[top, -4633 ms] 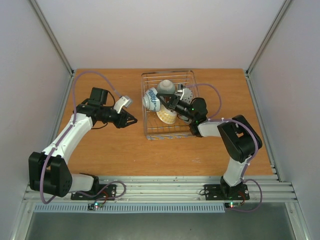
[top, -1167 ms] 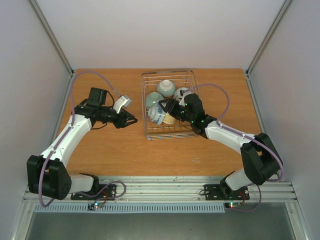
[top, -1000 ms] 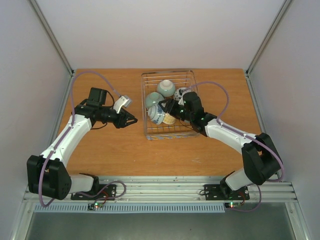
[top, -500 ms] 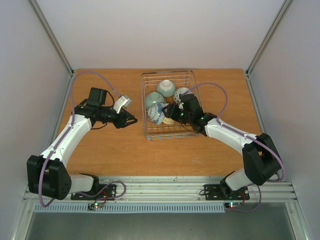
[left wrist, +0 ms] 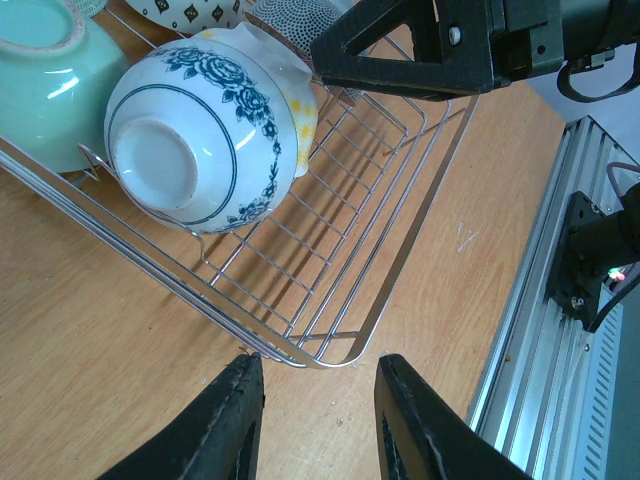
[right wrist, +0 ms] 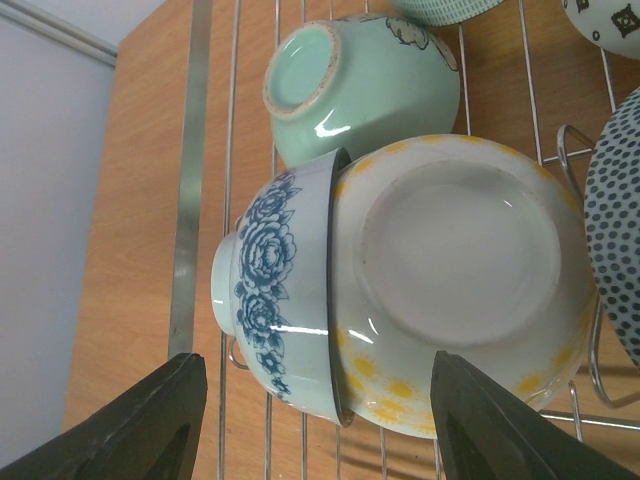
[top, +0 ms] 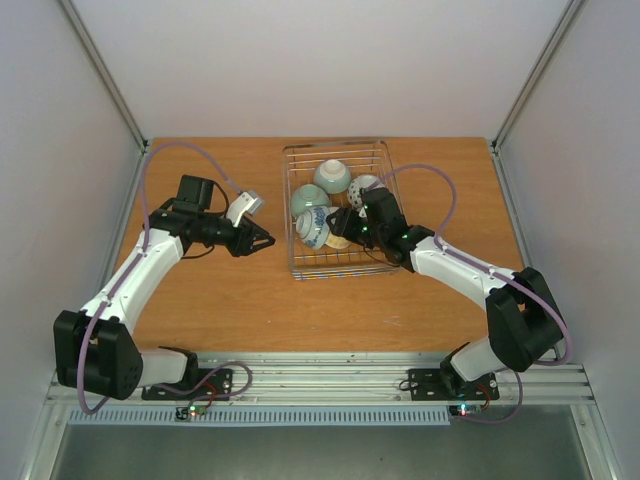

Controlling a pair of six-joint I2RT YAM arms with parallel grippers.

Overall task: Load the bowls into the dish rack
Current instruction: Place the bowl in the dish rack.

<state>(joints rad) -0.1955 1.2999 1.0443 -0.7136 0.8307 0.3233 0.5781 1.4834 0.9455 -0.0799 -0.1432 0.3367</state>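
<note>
Dish rack (top: 330, 262) sits on the wooden bench (top: 210, 300), toward the far middle. All the bowls seen are inside it.

Overhead count:
- two celadon bowls, one at the far side (top: 332, 176), one nearer the left wall (top: 306, 198)
- a blue-flowered bowl (top: 313, 229)
- a cream-yellow bowl (top: 339, 239) tucked against it
- a white patterned bowl (top: 363, 186) on the right

Left wrist view: blue-flowered bowl (left wrist: 200, 135) lies on its side, foot toward the lens, propped on the rack wires (left wrist: 300, 352). Yellow bowl (left wrist: 295, 90) is just behind it, celadon bowl (left wrist: 40, 85) to its left.

Right wrist view: blue-flowered bowl (right wrist: 275, 300) is nested rim-to-rim with the yellow bowl (right wrist: 450, 270). A celadon bowl (right wrist: 360, 85) touches them beyond, and a dotted bowl (right wrist: 615, 230) stands just to the right.

Left tool (top: 262, 240) hangs over bare bench just outside the rack's near left corner. Its fingers (left wrist: 225, 420) are narrowly parted with nothing between them.

Right tool (top: 343, 222) reaches into the rack over the nested pair. Its fingers (right wrist: 140, 420) are spread wide and no grip on a bowl is visible.
</note>
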